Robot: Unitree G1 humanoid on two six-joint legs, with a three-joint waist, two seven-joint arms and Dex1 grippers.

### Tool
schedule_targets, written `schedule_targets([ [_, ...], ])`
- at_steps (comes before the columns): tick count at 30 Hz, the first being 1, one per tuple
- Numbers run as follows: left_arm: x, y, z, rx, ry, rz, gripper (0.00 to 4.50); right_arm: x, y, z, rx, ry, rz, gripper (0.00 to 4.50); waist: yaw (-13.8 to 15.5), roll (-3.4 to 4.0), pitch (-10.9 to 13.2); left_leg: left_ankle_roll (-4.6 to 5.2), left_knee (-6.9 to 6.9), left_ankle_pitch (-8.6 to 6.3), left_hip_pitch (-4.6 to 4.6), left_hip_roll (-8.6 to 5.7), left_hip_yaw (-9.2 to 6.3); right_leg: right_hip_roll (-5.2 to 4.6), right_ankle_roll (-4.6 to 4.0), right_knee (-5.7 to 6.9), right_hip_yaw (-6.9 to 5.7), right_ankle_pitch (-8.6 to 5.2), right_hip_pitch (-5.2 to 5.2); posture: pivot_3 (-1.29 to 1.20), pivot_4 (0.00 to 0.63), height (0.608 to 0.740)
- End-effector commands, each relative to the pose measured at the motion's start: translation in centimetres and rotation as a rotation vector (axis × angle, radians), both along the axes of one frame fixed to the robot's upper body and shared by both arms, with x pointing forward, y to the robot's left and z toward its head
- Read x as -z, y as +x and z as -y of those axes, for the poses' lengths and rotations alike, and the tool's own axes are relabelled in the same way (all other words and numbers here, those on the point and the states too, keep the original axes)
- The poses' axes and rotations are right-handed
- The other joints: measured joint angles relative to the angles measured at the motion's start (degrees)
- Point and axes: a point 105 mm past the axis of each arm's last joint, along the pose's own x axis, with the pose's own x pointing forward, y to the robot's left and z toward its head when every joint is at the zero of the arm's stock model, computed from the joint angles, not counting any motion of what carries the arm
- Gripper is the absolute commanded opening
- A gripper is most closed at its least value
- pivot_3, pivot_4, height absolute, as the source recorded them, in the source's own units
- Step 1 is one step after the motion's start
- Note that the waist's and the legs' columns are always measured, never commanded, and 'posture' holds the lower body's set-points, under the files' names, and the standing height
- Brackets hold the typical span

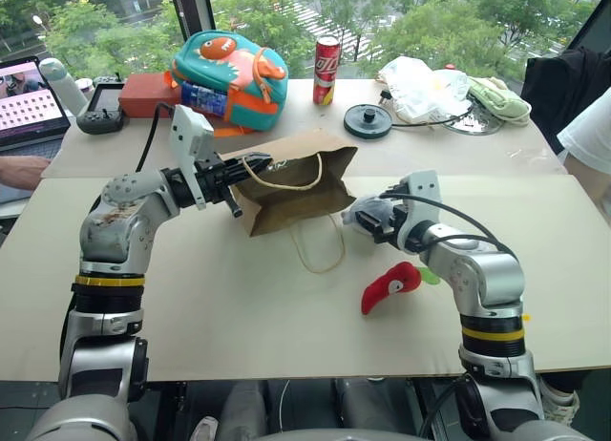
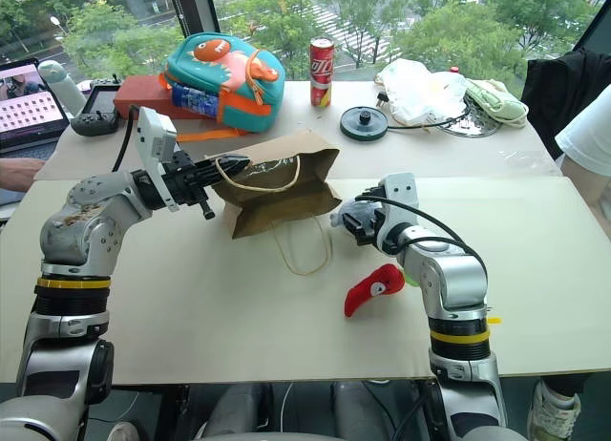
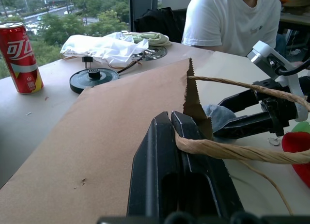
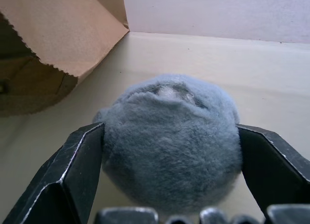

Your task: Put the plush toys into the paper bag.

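From the head: left tool (image 1: pixel 250 164) clamped on the paper bag (image 1: pixel 296 188) rim, mouth facing the right tool (image 1: pixel 366 218); red chili (image 1: pixel 389 284) lying on the tabletop (image 1: pixel 239 307) beside the right arm. Left wrist: fingers (image 3: pixel 167 151) pinched tight on bag edge and twine handle (image 3: pixel 227 150). Right wrist: wide-spread fingers (image 4: pixel 77 166) flanking the grey-blue puffer fish (image 4: pixel 172 141), near the bag mouth.

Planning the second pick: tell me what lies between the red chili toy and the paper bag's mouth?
The bag's loose twine handle on bare table, seen in both eye views.
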Motion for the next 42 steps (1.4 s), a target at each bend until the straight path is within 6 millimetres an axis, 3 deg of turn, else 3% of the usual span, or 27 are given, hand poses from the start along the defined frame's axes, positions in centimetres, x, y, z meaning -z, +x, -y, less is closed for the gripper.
schedule_targets([
  [1,-1.6,-0.4,0.2,0.015,-0.013,0.057,0.0,-1.1,-0.1,-0.5,-0.025,0.01,0.047,3.44,0.04,0.0,0.0,0.0,0.0,0.0,0.0,0.0,0.0,0.0,0.0,0.0,0.0,0.0,0.0,0.0,0.15,0.728],
  [6,-1.7,-0.3,0.2,0.014,-0.01,0.058,0.0,-0.9,-0.3,-0.5,-0.041,-0.025,0.054,1.73,0.0,0.0,0.0,0.0,0.0,0.0,0.0,0.0,0.0,0.0,0.0,0.0,0.0,0.0,0.0,0.0,0.15,0.728],
  [11,-1.8,-0.2,0.2,0.013,-0.013,0.058,0.0,-1.8,-0.6,0.6,-0.033,-0.04,0.09,1.73,0.09,0.0,0.0,0.0,0.0,0.0,0.0,0.0,0.0,0.0,0.0,-0.01,0.0,0.0,0.0,0.0,0.15,0.728],
  [14,-1.9,-0.1,0.2,0.011,-0.018,0.055,0.0,-3.9,-1.7,2.2,-0.073,-0.055,0.14,1.73,0.23,0.0,0.0,0.0,0.0,0.0,-0.04,-0.01,0.0,-0.02,0.01,-0.04,0.0,0.0,0.0,0.0,0.15,0.728],
  [17,-1.8,-0.1,0.2,0.014,-0.021,0.05,0.0,-5.6,-2.7,2.5,-0.13,-0.037,0.175,1.73,0.41,0.03,0.02,0.0,0.0,0.0,-0.11,-0.02,0.0,-0.03,0.02,-0.06,-0.01,-0.01,-0.02,0.0,0.15,0.728],
  [21,-1.6,-0.2,0.5,0.023,-0.022,0.042,0.0,-7.0,-4.8,0.8,-0.292,0.017,0.217,1.73,0.15,0.04,0.02,0.01,-0.01,0.0,-0.09,-0.01,-0.02,0.01,0.02,-0.07,-0.01,-0.01,-0.01,0.0,0.15,0.728],
  [27,-2.2,-0.1,0.8,0.03,-0.034,0.051,0.0,-7.4,-5.6,-2.0,-0.386,0.051,0.211,1.73,0.12,0.03,0.03,0.01,-0.01,0.0,-0.07,-0.01,-0.05,0.02,0.01,-0.05,0.0,-0.01,0.0,0.0,0.15,0.728],
  [37,-2.4,-0.4,1.4,0.058,-0.043,0.05,0.0,-8.1,-3.4,-7.2,-0.401,0.115,0.224,1.73,0.14,0.04,0.02,0.01,0.0,0.0,-0.13,0.0,-0.05,0.02,0.01,-0.05,-0.02,-0.01,-0.05,0.0,0.15,0.728],
  [42,-2.3,-0.5,1.5,0.065,-0.042,0.047,0.0,-7.5,-0.6,-8.1,-0.289,0.084,0.208,1.73,0.11,0.05,0.02,0.0,0.0,0.0,-0.15,0.0,-0.05,0.01,0.01,-0.03,-0.03,0.0,-0.09,0.0,0.15,0.728],
])
